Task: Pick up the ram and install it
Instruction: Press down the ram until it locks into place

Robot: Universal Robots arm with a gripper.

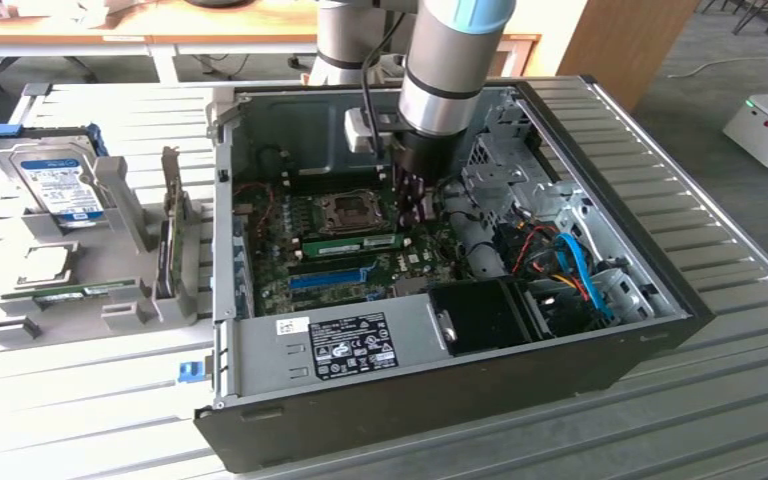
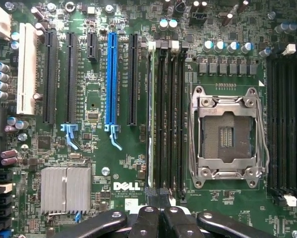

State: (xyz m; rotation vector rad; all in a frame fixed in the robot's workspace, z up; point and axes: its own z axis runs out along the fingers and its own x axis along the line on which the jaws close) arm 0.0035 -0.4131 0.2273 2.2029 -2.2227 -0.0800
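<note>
Shows ram (image 2: 149,119) standing on edge beside black DIMM slots (image 2: 170,119), long axis parallel to blue PCIe slot (image 2: 111,79); gripper (image 2: 159,206) jaws closed near one end.

At the exterior view's upper centre, the arm (image 1: 440,85) is wearing silver-grey tubing, a light-blue joint cap (image 1: 471,18) and a black cable (image 1: 367,85); silver screws (image 2: 112,215) are dotting the black gripper (image 2: 158,203).

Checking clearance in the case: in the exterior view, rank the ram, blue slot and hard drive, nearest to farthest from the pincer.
1. ram, seated right beside the pincer.
2. blue slot, past the ram, toward the exterior view's left.
3. hard drive, far out on the exterior view's left.
</note>
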